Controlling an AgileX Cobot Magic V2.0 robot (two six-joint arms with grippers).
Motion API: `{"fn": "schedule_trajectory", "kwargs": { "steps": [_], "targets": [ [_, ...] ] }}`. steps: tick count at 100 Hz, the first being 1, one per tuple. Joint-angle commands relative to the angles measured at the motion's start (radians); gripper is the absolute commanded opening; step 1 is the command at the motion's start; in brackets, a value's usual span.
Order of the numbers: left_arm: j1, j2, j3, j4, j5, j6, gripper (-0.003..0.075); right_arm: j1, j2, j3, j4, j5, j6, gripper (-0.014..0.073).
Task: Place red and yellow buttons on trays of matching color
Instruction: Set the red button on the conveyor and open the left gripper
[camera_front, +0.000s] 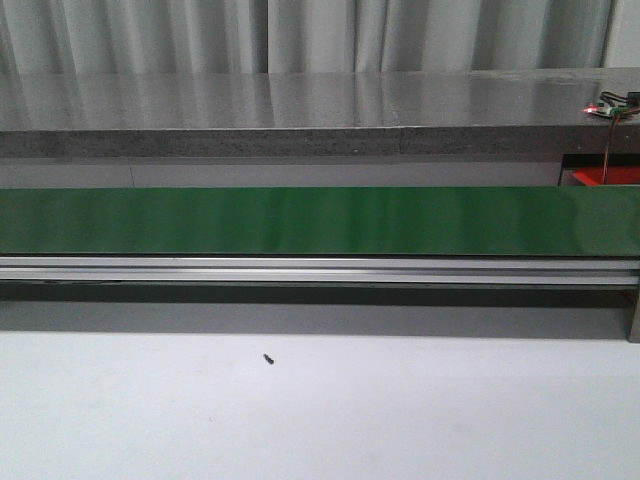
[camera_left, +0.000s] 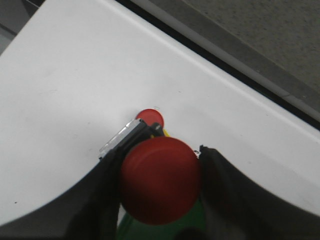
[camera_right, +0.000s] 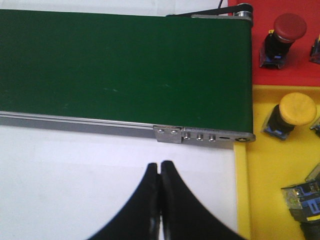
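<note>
The left hand (camera_left: 160, 185) is clamped on a red button (camera_left: 160, 179), its fingers (camera_left: 227, 190) pinching the body under the mushroom cap above the white bench (camera_left: 75, 85), a grip that looks meant for carrying. Beside the green conveyor belt (camera_right: 120, 65), the right hand (camera_right: 160, 200) hangs closed and empty. Another red button (camera_right: 282, 37) already stands on the red tray (camera_right: 280, 75) and a yellow button (camera_right: 290, 116) on the yellow tray (camera_right: 272, 165), matched by color.

Red mushroom-head button (camera_left: 159, 180) clamped between the left claw's (camera_left: 160, 192) fingers (camera_left: 227, 195), domed cap toward the camera, above the white surface. Another red button (camera_right: 281, 39) upright on the red tray (camera_right: 292, 72), beside the yellow tray (camera_right: 272, 180), where a yellow button (camera_right: 290, 116) stands tilted.
</note>
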Motion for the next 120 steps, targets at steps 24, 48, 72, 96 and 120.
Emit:
{"fn": "schedule_trajectory", "kwargs": {
  "steps": [24, 48, 72, 96, 120],
  "targets": [
    [-0.145, -0.111, -0.027, 0.032, 0.013, 0.004, 0.0208, -0.001, -0.013, -0.023, -0.009, -0.047, -0.005, -0.0068],
    [-0.235, -0.139, 0.096, 0.093, -0.007, 0.004, 0.0208, -0.001, -0.013, -0.023, -0.009, -0.043, -0.005, -0.0068],
    [-0.262, -0.23, 0.299, 0.128, -0.127, 0.011, 0.0208, -0.001, -0.013, -0.023, -0.009, -0.044, -0.005, -0.0068],
    [-0.261, -0.3, 0.502, 0.135, -0.208, 0.033, 0.0208, -0.001, -0.013, -0.023, -0.009, -0.044, -0.005, -0.0068],
    [-0.261, -0.3, 0.637, 0.066, -0.331, 0.035, 0.0208, -0.001, -0.013, -0.023, -0.009, -0.043, -0.005, -0.0068]
  ]
}}
